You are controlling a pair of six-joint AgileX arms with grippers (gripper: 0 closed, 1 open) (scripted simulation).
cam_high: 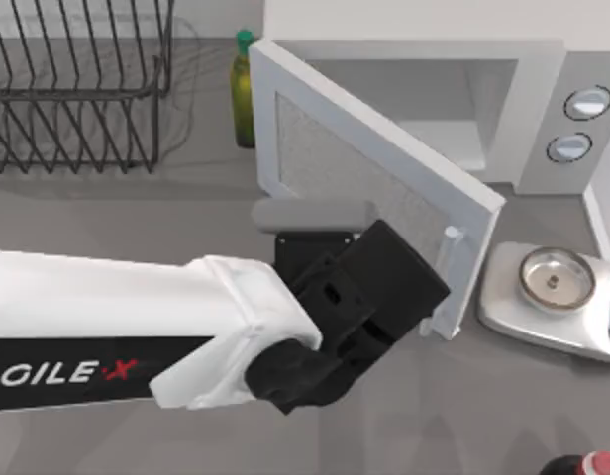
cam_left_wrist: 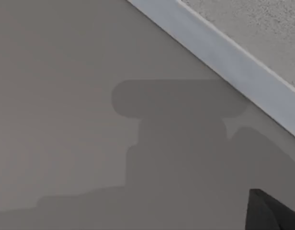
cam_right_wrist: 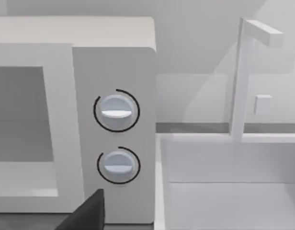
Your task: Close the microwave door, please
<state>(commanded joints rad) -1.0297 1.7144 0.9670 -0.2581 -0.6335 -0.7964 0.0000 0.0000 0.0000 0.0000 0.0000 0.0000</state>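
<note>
Even, soft, bright light fills all three views, with no glare and no blur. In the left wrist view a broad, soft-edged shadow of the arm lies on the grey table [cam_left_wrist: 56, 120] beside the microwave door [cam_left_wrist: 224, 52]. The microwave [cam_right_wrist: 114, 67] casts diagonal shadows on the back wall.

Left gripper [cam_high: 424, 297] hides the microwave door [cam_high: 374, 168] lower edge

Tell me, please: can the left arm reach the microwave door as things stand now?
Probably yes. The left gripper is already right next to the outer face of the half-open microwave door, near its free edge by the handle. Nothing appears to stand between them, so a push toward the microwave looks possible.
</note>
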